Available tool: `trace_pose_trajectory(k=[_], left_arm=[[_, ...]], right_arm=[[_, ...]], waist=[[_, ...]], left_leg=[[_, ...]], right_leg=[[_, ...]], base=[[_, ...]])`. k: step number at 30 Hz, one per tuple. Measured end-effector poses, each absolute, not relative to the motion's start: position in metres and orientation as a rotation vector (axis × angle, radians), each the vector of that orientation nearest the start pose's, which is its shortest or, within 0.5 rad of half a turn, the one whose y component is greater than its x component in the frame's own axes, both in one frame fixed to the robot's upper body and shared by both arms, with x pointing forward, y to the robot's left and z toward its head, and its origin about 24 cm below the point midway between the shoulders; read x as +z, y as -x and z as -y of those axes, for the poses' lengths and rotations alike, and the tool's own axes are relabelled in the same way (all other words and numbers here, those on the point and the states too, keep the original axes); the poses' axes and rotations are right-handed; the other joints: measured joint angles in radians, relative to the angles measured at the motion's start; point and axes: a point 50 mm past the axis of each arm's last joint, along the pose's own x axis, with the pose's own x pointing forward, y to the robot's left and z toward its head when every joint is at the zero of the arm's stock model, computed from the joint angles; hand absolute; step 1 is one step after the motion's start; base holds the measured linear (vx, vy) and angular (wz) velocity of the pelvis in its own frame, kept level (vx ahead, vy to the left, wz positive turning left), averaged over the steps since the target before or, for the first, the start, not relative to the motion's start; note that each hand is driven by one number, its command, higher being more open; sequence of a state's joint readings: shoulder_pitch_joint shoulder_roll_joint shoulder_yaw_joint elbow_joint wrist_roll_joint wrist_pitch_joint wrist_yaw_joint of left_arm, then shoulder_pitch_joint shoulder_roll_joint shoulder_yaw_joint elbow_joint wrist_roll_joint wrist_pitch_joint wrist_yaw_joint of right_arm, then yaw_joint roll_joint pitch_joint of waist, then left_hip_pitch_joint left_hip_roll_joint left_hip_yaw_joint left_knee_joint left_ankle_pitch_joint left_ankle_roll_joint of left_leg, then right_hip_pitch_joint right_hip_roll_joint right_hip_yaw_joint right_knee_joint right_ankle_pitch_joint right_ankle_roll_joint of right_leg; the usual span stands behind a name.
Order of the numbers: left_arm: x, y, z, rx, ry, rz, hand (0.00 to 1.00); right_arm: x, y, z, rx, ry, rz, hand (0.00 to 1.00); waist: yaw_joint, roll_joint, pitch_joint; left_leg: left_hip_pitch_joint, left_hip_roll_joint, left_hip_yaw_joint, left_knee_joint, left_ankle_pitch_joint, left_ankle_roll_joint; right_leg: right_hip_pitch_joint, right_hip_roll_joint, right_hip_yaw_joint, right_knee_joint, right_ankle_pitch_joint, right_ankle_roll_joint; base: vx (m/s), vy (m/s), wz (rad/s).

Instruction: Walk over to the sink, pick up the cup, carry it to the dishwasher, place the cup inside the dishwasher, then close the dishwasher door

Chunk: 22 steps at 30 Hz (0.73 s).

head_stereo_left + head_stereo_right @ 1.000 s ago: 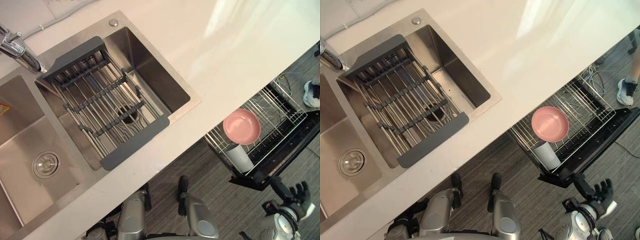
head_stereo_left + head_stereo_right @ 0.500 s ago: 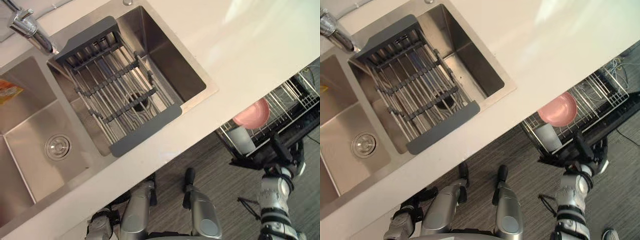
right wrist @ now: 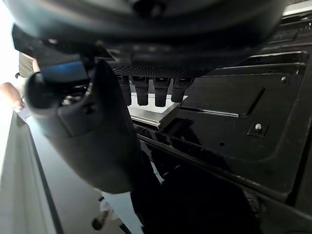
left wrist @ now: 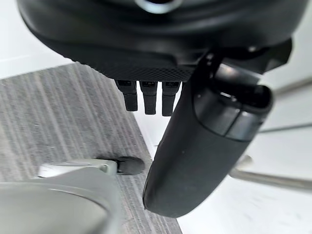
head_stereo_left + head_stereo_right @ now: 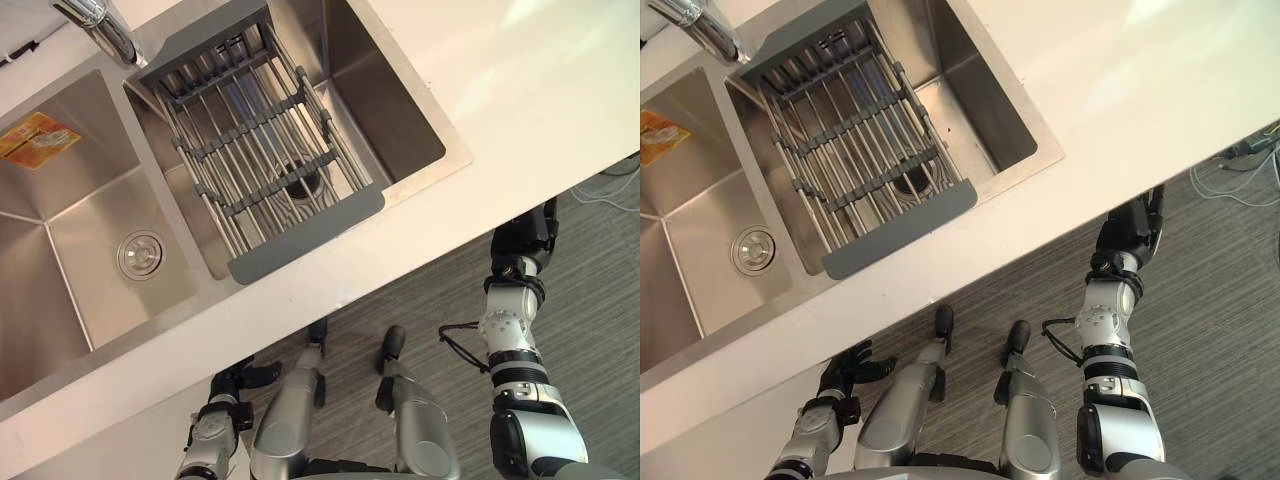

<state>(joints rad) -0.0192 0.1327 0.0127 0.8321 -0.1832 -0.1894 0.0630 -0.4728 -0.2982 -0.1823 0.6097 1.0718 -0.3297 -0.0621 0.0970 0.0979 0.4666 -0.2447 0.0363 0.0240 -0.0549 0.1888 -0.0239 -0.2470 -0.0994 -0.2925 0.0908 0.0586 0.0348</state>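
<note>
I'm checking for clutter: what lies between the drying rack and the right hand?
In the left eye view, past the drying rack come the open steel basin, the sink rim, then bare white countertop up to the right hand.

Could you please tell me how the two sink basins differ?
The left basin lies open, its round drain uncovered; the right basin has a grey rack lying across it. The left basin has an orange label on its far wall; the right basin has none. Both are steel.
</note>
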Motion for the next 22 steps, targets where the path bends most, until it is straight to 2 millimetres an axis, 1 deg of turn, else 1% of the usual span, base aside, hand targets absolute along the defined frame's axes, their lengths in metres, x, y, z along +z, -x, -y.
trace_pose_trajectory(k=[1,2,3,4,5,6,7,8,9,10,11,12,13,14,15,17,18,20,21,22], left_arm=[[-0.105,-0.191,-0.202,0.195,0.013,-0.606,0.90],[-0.105,-0.191,-0.202,0.194,0.012,-0.605,0.90],[-0.105,-0.192,-0.202,0.193,0.012,-0.604,0.90],[-0.105,-0.192,-0.202,0.193,0.012,-0.604,0.90],[-0.105,-0.192,-0.201,0.192,0.013,-0.606,0.90],[-0.106,-0.191,-0.201,0.193,0.013,-0.612,0.90],[-0.107,-0.191,-0.202,0.197,0.013,-0.619,0.90],[-0.108,-0.188,-0.204,0.204,0.010,-0.631,0.90],[-0.111,-0.185,-0.205,0.208,0.005,-0.646,0.90],[-0.112,-0.183,-0.206,0.211,0.005,-0.656,0.90],[-0.115,-0.179,-0.207,0.219,0.007,-0.671,0.90],[-0.119,-0.170,-0.210,0.232,0.007,-0.703,0.90],[-0.121,-0.166,-0.211,0.239,0.009,-0.716,0.90],[-0.124,-0.158,-0.213,0.248,0.010,-0.742,0.90],[-0.128,-0.149,-0.215,0.259,0.010,-0.769,0.90],[-0.132,-0.139,-0.218,0.271,0.009,-0.803,0.90],[-0.135,-0.131,-0.222,0.282,0.001,-0.837,0.90],[-0.137,-0.122,-0.228,0.286,-0.020,-0.861,0.90],[-0.138,-0.118,-0.229,0.277,-0.037,-0.871,0.90],[-0.138,-0.117,-0.230,0.269,-0.048,-0.875,0.90]], right_arm=[[0.077,-0.328,0.269,-0.404,-0.773,0.252,0.90],[0.076,-0.329,0.269,-0.401,-0.757,0.245,0.90],[0.074,-0.329,0.270,-0.387,-0.694,0.218,0.90],[0.072,-0.328,0.270,-0.381,-0.667,0.203,0.90],[0.065,-0.324,0.270,-0.370,-0.597,0.163,0.90],[0.054,-0.317,0.270,-0.362,-0.509,0.104,0.90],[0.045,-0.313,0.268,-0.350,-0.468,0.060,0.90],[0.025,-0.301,0.264,-0.331,-0.362,-0.039,0.90],[-0.001,-0.284,0.256,-0.320,-0.319,-0.141,0.90],[-0.016,-0.274,0.251,-0.314,-0.305,-0.200,0.90],[-0.035,-0.259,0.244,-0.312,-0.292,-0.280,0.90],[-0.066,-0.232,0.235,-0.318,-0.287,-0.421,0.90],[-0.077,-0.221,0.232,-0.327,-0.288,-0.469,0.90],[-0.092,-0.199,0.229,-0.354,-0.300,-0.541,0.90],[-0.103,-0.181,0.229,-0.385,-0.303,-0.592,0.90],[-0.112,-0.160,0.234,-0.429,-0.301,-0.639,0.90],[-0.116,-0.148,0.239,-0.460,-0.278,-0.667,0.90],[-0.118,-0.140,0.243,-0.478,-0.255,-0.683,0.90],[-0.118,-0.138,0.245,-0.478,-0.217,-0.691,0.90],[-0.118,-0.138,0.245,-0.471,-0.183,-0.698,0.90]], waist=[[-0.001,0.000,0.000],[-0.001,0.000,0.000],[-0.003,-0.001,0.000],[-0.004,-0.001,0.000],[-0.007,-0.002,-0.001],[-0.012,-0.007,-0.003],[-0.013,-0.011,-0.006],[-0.016,-0.021,-0.014],[-0.016,-0.030,-0.030],[-0.016,-0.037,-0.039],[-0.016,-0.047,-0.054],[-0.017,-0.066,-0.084],[-0.019,-0.072,-0.095],[-0.024,-0.086,-0.111],[-0.033,-0.098,-0.131],[-0.040,-0.112,-0.168],[-0.049,-0.124,-0.191],[-0.059,-0.136,-0.208],[-0.061,-0.144,-0.215],[-0.060,-0.147,-0.219]], left_leg=[[0.003,0.005,-0.001,-0.004,0.003,-0.005],[0.004,0.007,-0.001,-0.005,0.003,-0.005],[0.011,0.011,-0.002,-0.011,0.006,-0.008],[0.013,0.013,-0.004,-0.011,0.008,-0.012],[0.021,0.016,-0.009,-0.011,0.008,-0.015],[0.034,0.017,-0.015,-0.013,0.007,-0.017],[0.040,0.017,-0.016,-0.014,0.006,-0.019],[0.054,0.017,-0.025,-0.016,0.002,-0.023],[0.066,0.017,-0.039,-0.021,-0.001,-0.026],[0.073,0.017,-0.043,-0.028,-0.001,-0.027],[0.082,0.016,-0.048,-0.032,-0.004,-0.027],[0.095,0.014,-0.054,-0.032,-0.014,-0.026],[0.100,0.013,-0.055,-0.032,-0.016,-0.023],[0.117,0.007,-0.057,-0.032,-0.024,-0.018],[0.130,-0.001,-0.057,-0.032,-0.032,-0.015],[0.134,-0.010,-0.056,-0.032,-0.041,-0.012],[0.147,-0.016,-0.055,-0.032,-0.048,-0.011],[0.159,-0.021,-0.053,-0.032,-0.051,-0.014],[0.167,-0.024,-0.052,-0.033,-0.053,-0.013],[0.171,-0.024,-0.052,-0.033,-0.053,-0.013]], right_leg=[[0.001,0.005,-0.001,0.001,-0.005,-0.003],[0.002,0.006,-0.001,0.001,-0.006,-0.003],[0.005,0.011,-0.004,0.000,-0.010,-0.001],[0.009,0.013,-0.007,-0.001,-0.012,0.000],[0.020,0.017,-0.013,-0.003,-0.016,-0.001],[0.037,0.019,-0.021,-0.004,-0.022,-0.003],[0.046,0.020,-0.026,-0.004,-0.026,-0.002],[0.063,0.022,-0.037,-0.005,-0.036,-0.002],[0.079,0.023,-0.050,-0.006,-0.046,-0.001],[0.088,0.023,-0.056,-0.006,-0.052,0.000],[0.099,0.022,-0.063,-0.006,-0.060,0.003],[0.116,0.018,-0.070,-0.008,-0.071,0.008],[0.124,0.015,-0.072,-0.010,-0.075,0.012],[0.143,0.009,-0.073,-0.011,-0.081,0.018],[0.160,0.002,-0.074,-0.017,-0.082,0.019],[0.170,-0.005,-0.075,-0.029,-0.083,0.024],[0.189,-0.010,-0.075,-0.042,-0.080,0.030],[0.203,-0.013,-0.074,-0.049,-0.078,0.033],[0.214,-0.014,-0.074,-0.057,-0.077,0.036],[0.218,-0.014,-0.074,-0.057,-0.077,0.036]], base=[[-0.02,-0.062,-0.02],[-0.02,-0.068,-0.01],[-0.01,-0.043,0.01],[-0.01,-0.087,0.06],[0.01,-0.079,0.13],[0.01,-0.065,0.17],[0.04,-0.052,0.22],[0.07,-0.055,0.29],[0.10,-0.068,0.30],[0.09,-0.050,0.28],[0.17,-0.056,0.22],[0.17,-0.049,0.19],[0.21,-0.045,0.16],[0.15,-0.005,0.10],[0.15,0.009,0.07],[0.15,0.032,0.04],[0.16,0.032,0.02],[0.09,0.020,0.00],[0.00,0.000,0.00],[0.00,0.000,0.00]])
